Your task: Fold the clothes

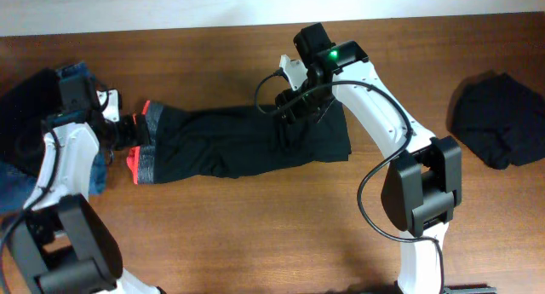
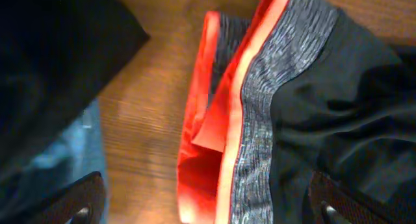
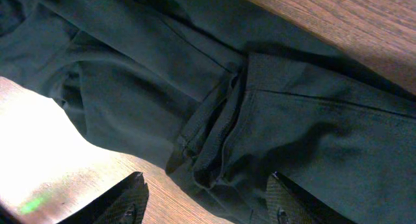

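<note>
The black trousers (image 1: 247,141) lie folded lengthwise across the middle of the table, grey waistband with red-orange trim (image 1: 145,158) at the left end. My left gripper (image 1: 128,134) is open and hovers over the waistband (image 2: 260,100), one finger over the blue jeans, the other over the black cloth. My right gripper (image 1: 294,115) is open above the trousers' right part, over a bunched hem fold (image 3: 214,133); its fingers (image 3: 205,204) straddle that fold and hold nothing.
Blue denim jeans (image 1: 77,72) and a dark garment (image 1: 21,106) lie at the far left, under my left arm. Another black garment (image 1: 498,119) lies at the right edge. The wooden table (image 1: 255,226) shows in front.
</note>
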